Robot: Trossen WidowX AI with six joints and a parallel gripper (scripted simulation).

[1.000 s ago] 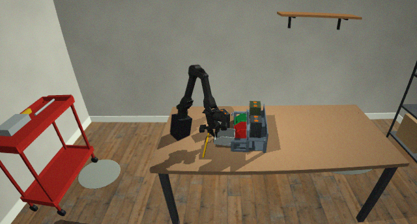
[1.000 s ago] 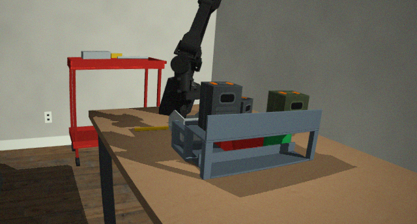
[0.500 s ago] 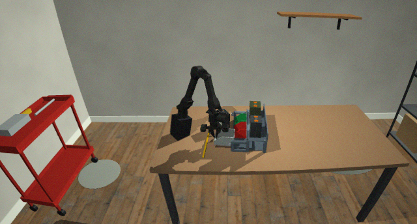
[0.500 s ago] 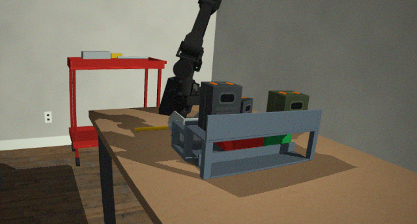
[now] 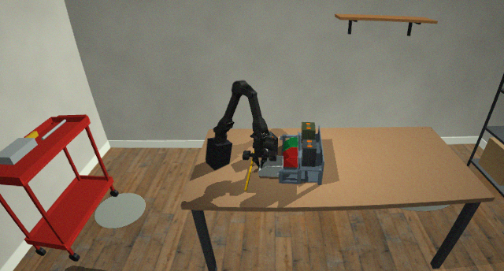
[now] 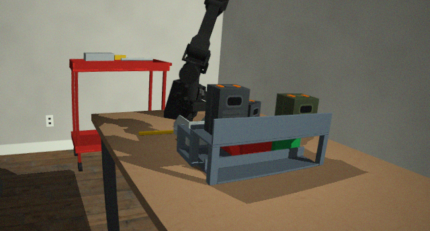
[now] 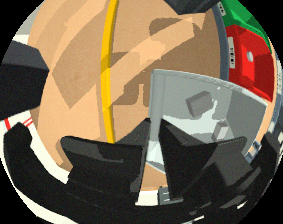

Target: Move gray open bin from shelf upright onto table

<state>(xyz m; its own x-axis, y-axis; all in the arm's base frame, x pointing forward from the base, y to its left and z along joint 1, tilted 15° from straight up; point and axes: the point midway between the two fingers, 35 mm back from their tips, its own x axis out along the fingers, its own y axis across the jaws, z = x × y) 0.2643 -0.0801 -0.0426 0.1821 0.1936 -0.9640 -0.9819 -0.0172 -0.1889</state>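
The gray open bin [image 5: 272, 170] sticks out of the left side of the blue-gray shelf [image 5: 302, 161], low over the table. My gripper [image 5: 257, 161] is shut on the bin's near wall. In the wrist view the fingers straddle that wall, and two small gray parts [image 7: 200, 103] lie inside the bin [image 7: 205, 112]. In the exterior view only a corner of the bin [image 6: 184, 122] shows beside the shelf [image 6: 255, 147]; the gripper is hidden there. I cannot tell whether the bin rests on the table.
A red bin [image 5: 290, 157] and a green bin [image 5: 290, 143] sit in the shelf. Dark boxes [image 5: 309, 146] stand on top. A yellow stick [image 5: 248, 176] lies on the table left of the bin. The arm's black base [image 5: 218, 153] stands at the table's left end.
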